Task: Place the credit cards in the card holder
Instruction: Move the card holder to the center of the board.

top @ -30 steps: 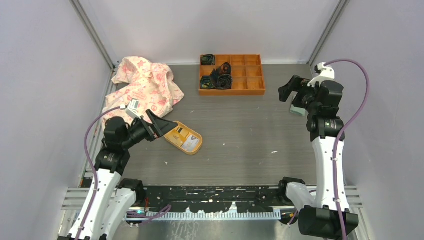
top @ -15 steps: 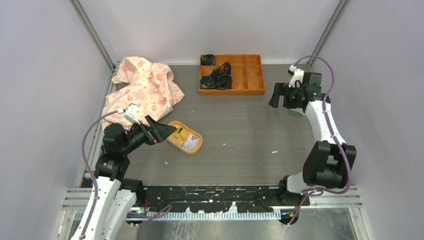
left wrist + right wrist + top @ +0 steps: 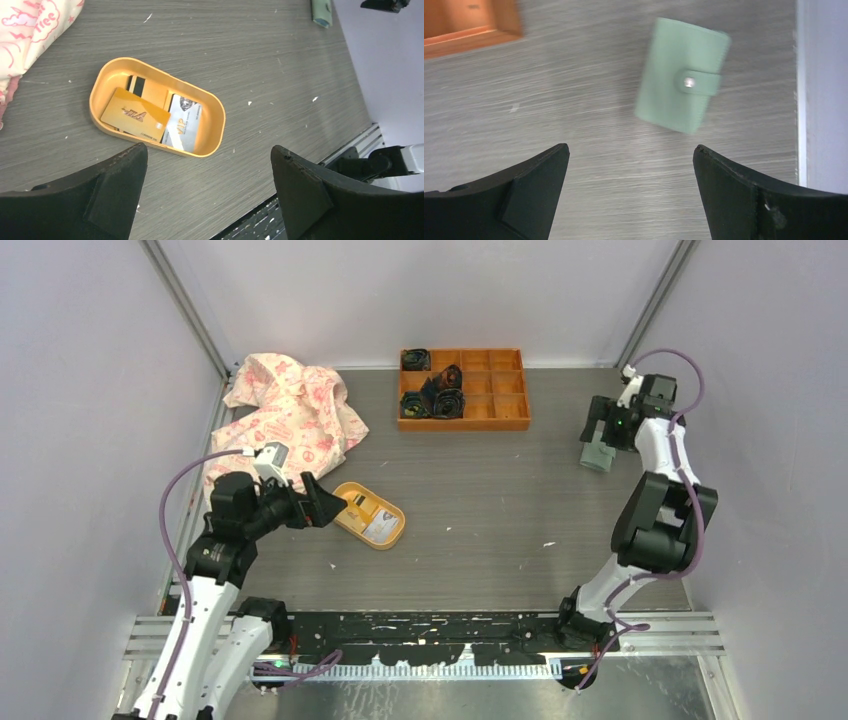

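The credit cards lie in a yellow-orange oval dish [image 3: 396, 532] at the left middle of the table. In the left wrist view the dish [image 3: 210, 97] holds an orange card [image 3: 135, 115], a whitish card [image 3: 184, 122] and a dark-striped card [image 3: 136, 85]. My left gripper [image 3: 335, 508] is open and empty, just left of the dish and above it [image 3: 208, 150]. The mint-green card holder [image 3: 598, 455] lies shut on the table at the right, its snap fastened [image 3: 688, 82]. My right gripper [image 3: 601, 428] is open and empty, hovering over the holder [image 3: 630, 147].
A pink patterned cloth [image 3: 290, 410] lies at the back left. An orange compartment tray [image 3: 505, 390] with dark rolled items [image 3: 440, 395] stands at the back middle; its corner shows in the right wrist view [image 3: 469, 25]. The right wall [image 3: 824, 75] runs close beside the card holder.
My right arm has come down from a raised pose at the back right and now hangs over the card holder. My left gripper has shifted only slightly beside the dish.
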Robot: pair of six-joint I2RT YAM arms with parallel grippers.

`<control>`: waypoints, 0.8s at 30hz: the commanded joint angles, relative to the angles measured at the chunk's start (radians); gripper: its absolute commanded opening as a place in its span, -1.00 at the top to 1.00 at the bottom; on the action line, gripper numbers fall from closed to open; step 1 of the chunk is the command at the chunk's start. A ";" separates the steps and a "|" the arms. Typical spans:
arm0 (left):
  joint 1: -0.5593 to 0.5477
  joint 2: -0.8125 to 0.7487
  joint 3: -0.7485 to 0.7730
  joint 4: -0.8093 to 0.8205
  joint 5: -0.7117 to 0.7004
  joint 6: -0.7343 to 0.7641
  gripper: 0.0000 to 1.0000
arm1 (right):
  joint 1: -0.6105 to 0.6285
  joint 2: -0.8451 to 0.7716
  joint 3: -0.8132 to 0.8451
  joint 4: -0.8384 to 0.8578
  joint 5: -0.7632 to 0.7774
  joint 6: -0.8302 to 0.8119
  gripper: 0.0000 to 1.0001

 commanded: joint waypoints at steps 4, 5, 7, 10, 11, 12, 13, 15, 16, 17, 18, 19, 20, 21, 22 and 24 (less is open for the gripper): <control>-0.029 -0.024 0.020 -0.011 -0.047 0.082 -0.84 | -0.072 0.158 0.115 -0.029 0.071 0.019 -0.90; -0.033 -0.025 0.021 -0.015 -0.048 0.085 -0.84 | -0.078 0.186 0.136 -0.032 0.074 0.029 -0.87; -0.042 -0.022 0.024 -0.024 -0.056 0.091 -0.83 | -0.090 0.249 0.193 -0.052 0.064 0.047 -0.80; -0.049 -0.018 0.026 -0.031 -0.059 0.093 -0.83 | -0.103 0.334 0.267 -0.072 0.016 0.068 -0.75; -0.050 -0.017 0.027 -0.031 -0.059 0.093 -0.83 | -0.104 0.362 0.286 -0.074 -0.005 0.070 -0.73; -0.050 -0.016 0.028 -0.033 -0.060 0.093 -0.82 | -0.104 0.384 0.302 -0.075 -0.016 0.073 -0.73; -0.050 -0.015 0.029 -0.033 -0.062 0.094 -0.82 | -0.104 0.404 0.327 -0.082 -0.022 0.083 -0.72; -0.050 -0.011 0.030 -0.033 -0.066 0.096 -0.82 | -0.104 0.451 0.378 -0.109 -0.018 0.083 -0.70; -0.050 -0.009 0.030 -0.033 -0.067 0.096 -0.82 | -0.104 0.470 0.400 -0.122 -0.014 0.079 -0.68; -0.050 -0.007 0.031 -0.033 -0.069 0.096 -0.82 | -0.104 0.489 0.419 -0.133 -0.014 0.076 -0.65; -0.049 -0.004 0.031 -0.032 -0.069 0.096 -0.82 | -0.103 0.506 0.435 -0.145 -0.014 0.071 -0.63; -0.048 -0.001 0.031 -0.031 -0.069 0.096 -0.82 | -0.100 0.520 0.448 -0.159 -0.014 0.064 -0.59; -0.048 0.001 0.031 -0.032 -0.069 0.096 -0.82 | -0.095 0.530 0.454 -0.169 -0.014 0.055 -0.54; -0.048 0.003 0.031 -0.031 -0.069 0.096 -0.82 | -0.088 0.536 0.455 -0.176 -0.012 0.043 -0.50; -0.048 0.005 0.031 -0.031 -0.069 0.096 -0.82 | -0.077 0.541 0.454 -0.183 -0.007 0.029 -0.48; -0.047 0.006 0.031 -0.030 -0.069 0.096 -0.82 | -0.055 0.549 0.455 -0.204 -0.001 0.000 -0.39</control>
